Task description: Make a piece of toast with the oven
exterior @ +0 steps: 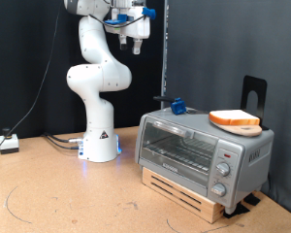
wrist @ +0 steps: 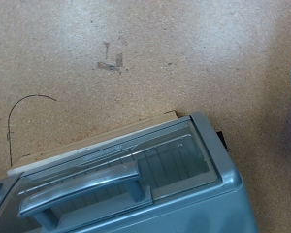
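Observation:
The silver-grey oven (exterior: pixel 204 148) stands on a wooden board at the exterior view's right, with its glass door closed. The piece of toast (exterior: pixel 237 117) lies on a round wooden plate (exterior: pixel 223 123) on top of the oven, at its right end. My gripper (exterior: pixel 136 39) hangs high above the table, up and to the left of the oven, far from the toast and with nothing seen between its fingers. The wrist view looks down on the oven (wrist: pixel 175 165) and its door handle (wrist: pixel 82 191); the fingers do not show there.
A small blue object (exterior: pixel 177 105) sits at the oven's back left corner. A black stand (exterior: pixel 254 92) rises behind the toast. The white robot base (exterior: pixel 99 141) stands left of the oven. A small white box (exterior: pixel 8 143) and cables lie at the far left.

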Robot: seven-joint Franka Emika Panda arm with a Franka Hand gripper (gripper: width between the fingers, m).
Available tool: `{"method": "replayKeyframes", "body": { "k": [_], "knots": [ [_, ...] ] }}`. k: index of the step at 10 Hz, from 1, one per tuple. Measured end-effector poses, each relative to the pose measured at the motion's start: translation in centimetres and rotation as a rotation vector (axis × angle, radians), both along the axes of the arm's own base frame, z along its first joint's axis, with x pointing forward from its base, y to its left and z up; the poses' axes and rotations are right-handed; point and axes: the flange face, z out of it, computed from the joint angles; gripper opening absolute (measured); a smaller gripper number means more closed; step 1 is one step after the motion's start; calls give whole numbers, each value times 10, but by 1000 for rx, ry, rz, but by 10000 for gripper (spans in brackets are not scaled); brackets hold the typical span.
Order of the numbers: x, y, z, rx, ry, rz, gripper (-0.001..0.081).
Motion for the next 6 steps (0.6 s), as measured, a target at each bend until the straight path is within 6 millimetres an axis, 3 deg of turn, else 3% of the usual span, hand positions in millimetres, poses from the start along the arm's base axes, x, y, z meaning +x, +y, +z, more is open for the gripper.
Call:
{"method": "replayKeyframes", "body": {
  "k": [3, 5, 6],
  "knots": [
    [-5, 27, -2, -3, 26, 353, 809],
    [-2, 31, -11, -56, 71, 570, 809],
    [-2, 31, -11, -46, 65, 529, 809]
  ]
}}
